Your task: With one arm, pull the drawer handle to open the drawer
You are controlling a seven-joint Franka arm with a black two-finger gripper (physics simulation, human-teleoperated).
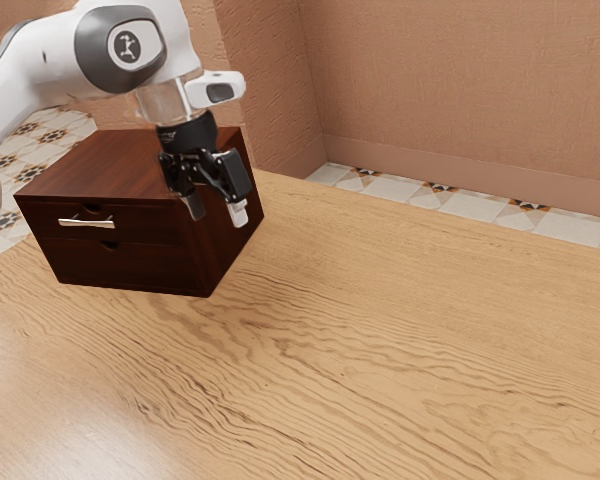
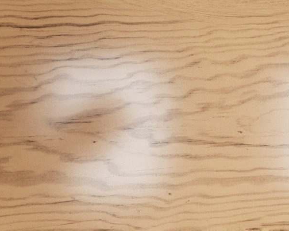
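At the exterior view's left, your drawer handle (image 1: 87,222) sits on the near-facing front of the drawer (image 1: 145,226), which looks shut. To its right, the hand (image 1: 216,208) hangs by the cabinet's (image 1: 110,170) corner with its fingers spread, empty and, I judge, not yet lined up for a pull.

Arm (image 1: 40,60): cut off by exterior view's left and top edges. Cabinet (image 1: 130,170), by table's (image 1: 380,350) far edge: upper front corner and part of side wall hidden behind gripper (image 1: 217,210); back turned away. Lower drawer (image 1: 120,262): pull too small to tell, dark notch. Table: near edge and corners cut off by exterior view's edges. Wrist view: blurred pale patch (image 2: 130,125) on table grain.
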